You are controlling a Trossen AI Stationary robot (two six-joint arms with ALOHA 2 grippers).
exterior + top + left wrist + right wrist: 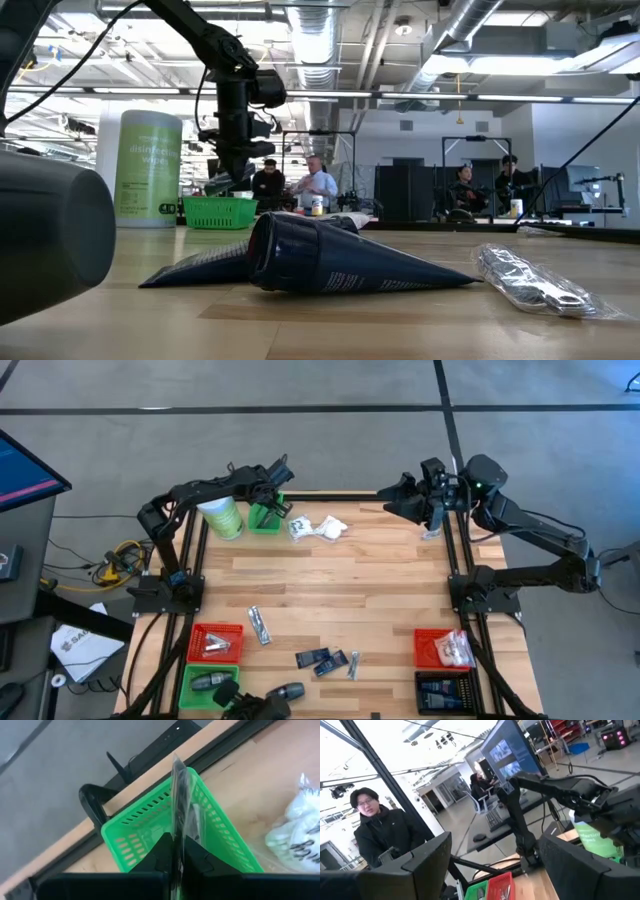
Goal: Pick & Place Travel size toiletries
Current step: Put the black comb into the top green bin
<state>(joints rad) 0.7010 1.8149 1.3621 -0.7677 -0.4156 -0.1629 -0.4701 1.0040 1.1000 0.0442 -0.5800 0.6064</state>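
A slatted wooden counter (330, 575) carries a sorting job in progress, its bins parked along the edges so the middle lies open for loose stock. At the far left corner, beside a tall green wipes canister (221, 517), the left pincer (275, 485) hangs over a small green basket (145, 827), clenched on a slim silvery packet (180, 795) held on edge above the basket's mouth, apparently lined up to drop it in. The right pincer (392, 502) waits off the far right edge with its fingers spread and nothing between them, clear of the work.

Just right of the basket lie crinkly white sachets (315, 528), next in reach. Toward the near edge sit dark blue squeeze tubes and another silvery packet (259, 624), well apart from the baskets. Sorted goods already show by kind: silvery pieces in a red bin (215, 643), dark oval pieces in a green bin (207, 684), clear-wrapped white sachets in a second red bin (432, 647), dark tubes in a black bin (444, 691).
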